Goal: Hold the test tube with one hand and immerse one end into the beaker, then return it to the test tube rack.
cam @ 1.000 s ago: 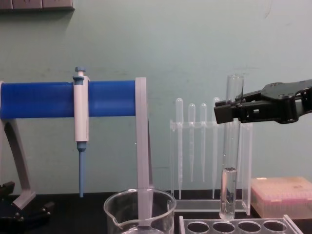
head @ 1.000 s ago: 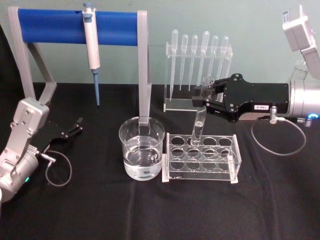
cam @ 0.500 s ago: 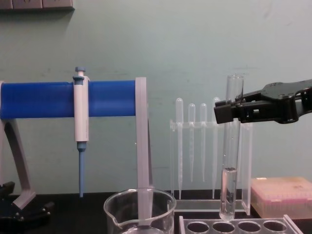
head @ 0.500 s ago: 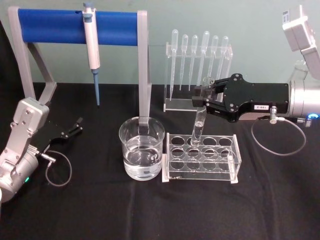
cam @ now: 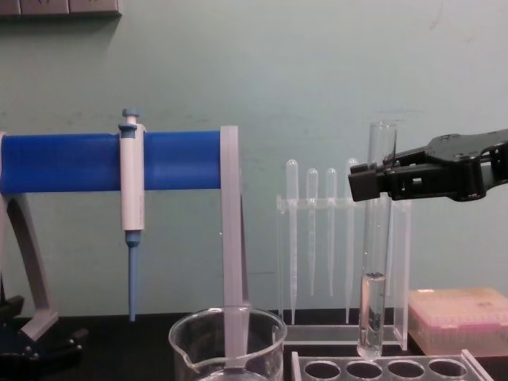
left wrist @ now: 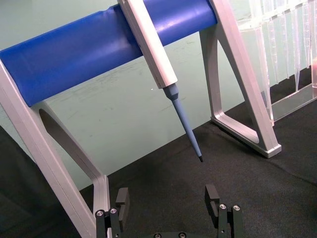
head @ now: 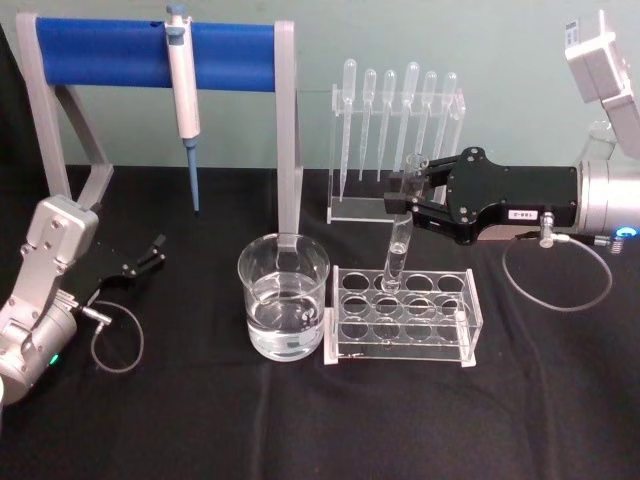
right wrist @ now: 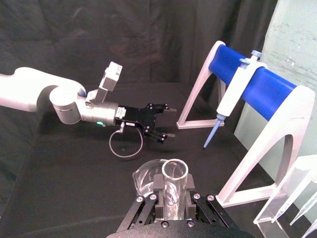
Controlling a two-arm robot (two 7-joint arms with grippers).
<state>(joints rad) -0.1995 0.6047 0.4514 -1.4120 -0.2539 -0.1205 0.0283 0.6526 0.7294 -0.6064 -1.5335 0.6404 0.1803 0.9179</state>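
My right gripper (head: 405, 197) comes in from the right and is shut on the upper part of the test tube (head: 398, 250). The tube hangs upright with a little clear liquid at its round bottom (cam: 371, 317), just over the back row of the clear tube rack (head: 405, 318). In the right wrist view the tube's open rim (right wrist: 175, 173) stands between the fingers (right wrist: 190, 197). The beaker (head: 284, 300), partly filled with clear liquid, stands left of the rack and apart from the tube. My left gripper (head: 150, 255) is held open at the far left above the table.
A grey stand with a blue bar (head: 150, 52) holds a micropipette (head: 183, 95) behind the beaker. A clear rack of plastic pipettes (head: 395, 130) stands behind the tube. In the chest view a pink-topped box (cam: 460, 317) sits at the right.
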